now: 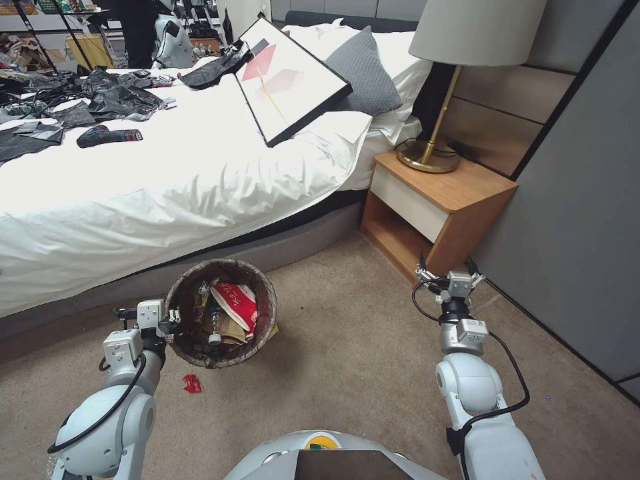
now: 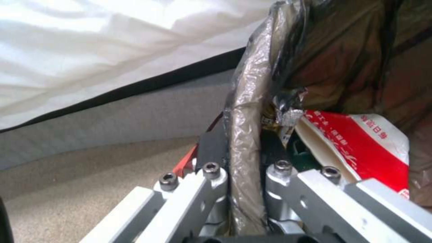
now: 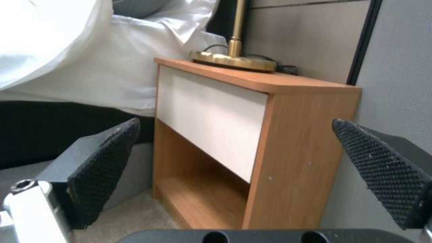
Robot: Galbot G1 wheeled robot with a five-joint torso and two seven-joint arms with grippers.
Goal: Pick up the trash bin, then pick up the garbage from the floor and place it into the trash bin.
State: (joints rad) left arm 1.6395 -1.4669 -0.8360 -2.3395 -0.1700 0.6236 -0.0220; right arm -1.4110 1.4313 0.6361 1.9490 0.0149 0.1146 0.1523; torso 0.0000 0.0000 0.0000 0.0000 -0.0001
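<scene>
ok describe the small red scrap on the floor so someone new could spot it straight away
Start at the bed and drop to the carpet in front of it, where the left gripper is shut on the rim of the trash bin. Just in front of the bin lies a small crumpled red scrap. It is loose on the bare carpet, while the other red wrapper sits inside the bin.

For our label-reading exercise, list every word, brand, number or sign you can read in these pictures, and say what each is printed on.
None can be quoted.
Red-and-white wrapper in the trash bin, whose rim the left tool clamps: white characters, too blurred to read.
Framed picture on the bed: shapes, no text.
Nightstand before the open right tool: no marking.
</scene>
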